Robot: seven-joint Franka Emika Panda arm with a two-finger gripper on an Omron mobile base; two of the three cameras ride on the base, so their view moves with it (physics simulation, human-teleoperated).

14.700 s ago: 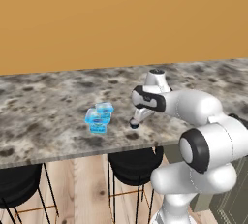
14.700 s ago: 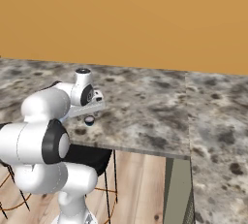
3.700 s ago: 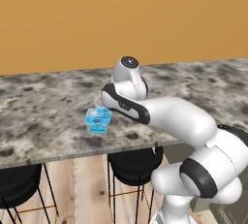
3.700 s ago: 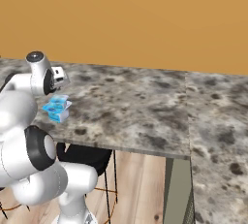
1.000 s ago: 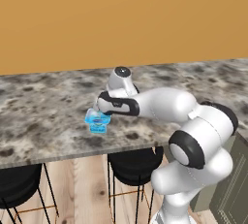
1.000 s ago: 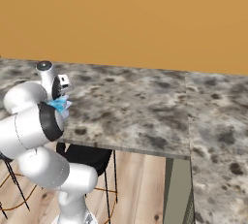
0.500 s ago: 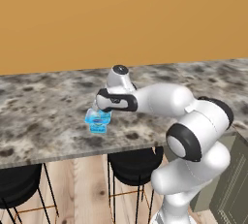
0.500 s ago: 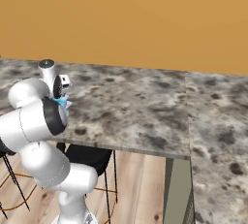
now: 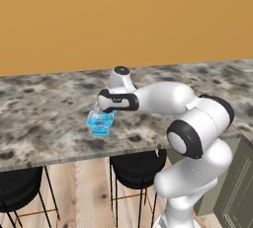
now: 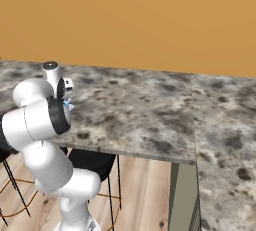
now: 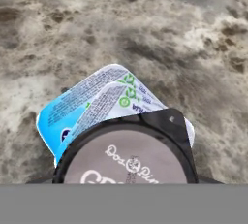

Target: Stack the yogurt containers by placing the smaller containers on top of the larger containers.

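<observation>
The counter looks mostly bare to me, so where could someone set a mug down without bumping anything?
Nearly anywhere on the granite counter: left of the stacked blue tubs, or the whole stretch to the right. It is crowded only around the tubs, where the end effector holds the dark round cup over them.

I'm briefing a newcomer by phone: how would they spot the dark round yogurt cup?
Find the long speckled stone counter under the orange wall, then the light-blue translucent tubs near its front edge. In the hand view, the dark round cup with grey lid sits closest, in front of the blue lids; it alone is round and dark.

White arm (image 10: 37, 112) (left side) reaches over the granite counter (image 10: 135, 110).
</observation>
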